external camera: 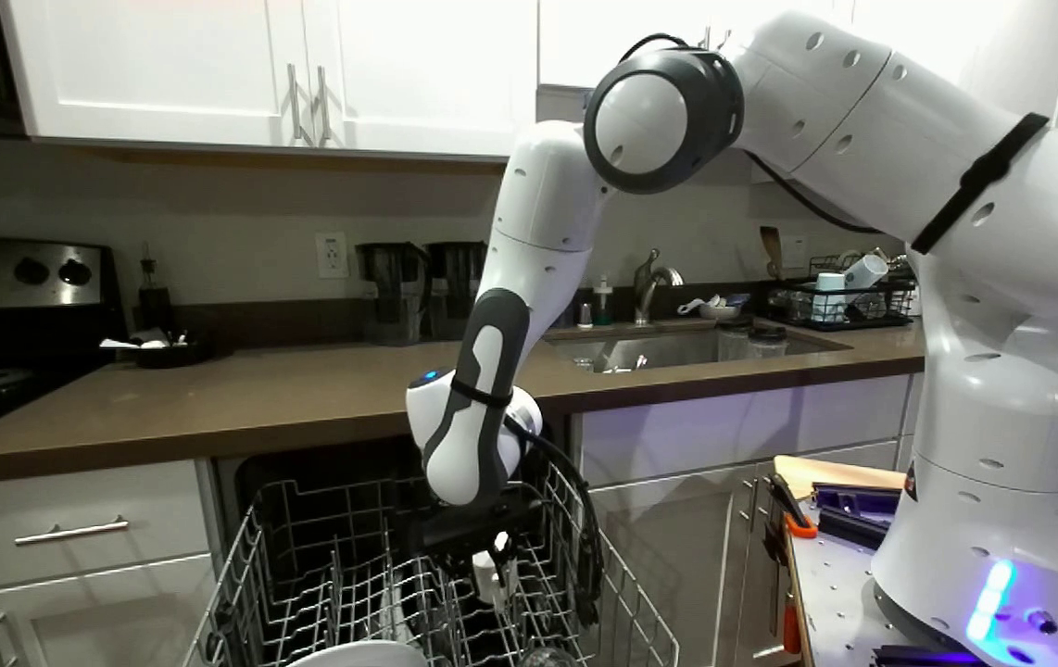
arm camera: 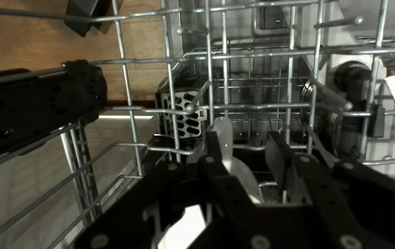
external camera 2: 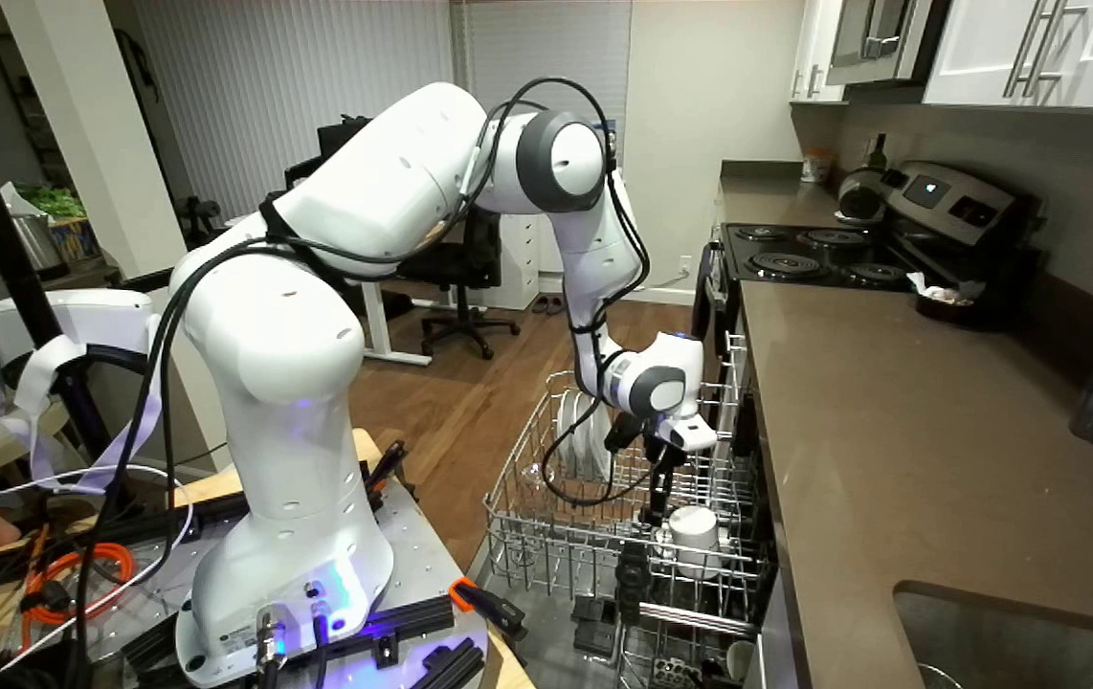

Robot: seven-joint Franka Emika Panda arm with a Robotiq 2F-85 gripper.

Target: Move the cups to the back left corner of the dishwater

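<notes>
Smooth brown countertop [external camera 2: 843, 402] borders the metal-wire dishwasher rack [arm camera: 270, 105], where we observe the gripper [arm camera: 244, 140], jaws apart, near a white cylindrical mug [external camera 2: 696, 536].

Stands upright on the white base [external camera: 983, 523], marked low down by a glowing blue light strip [external camera: 990, 600]. Leans out from the rounded shoulder [external camera 2: 269, 330] along the thick upper arm [external camera: 909, 134], slanting up towards the elbow [external camera: 663, 116]. Bends sharply there, then slopes down along the slimmer forearm [external camera: 540, 222] in an exterior view. Turns at the grey-banded wrist [external camera: 473, 445], well below the elbow, with a small blue light [external camera: 431, 375] lit on top. Points the black Robotiq gripper [arm camera: 244, 143] downward in both exterior views. Shows a pair of dark fingers [arm camera: 214, 148] in the wrist view, standing side by side, spread apart with a visible gap between them.
</notes>
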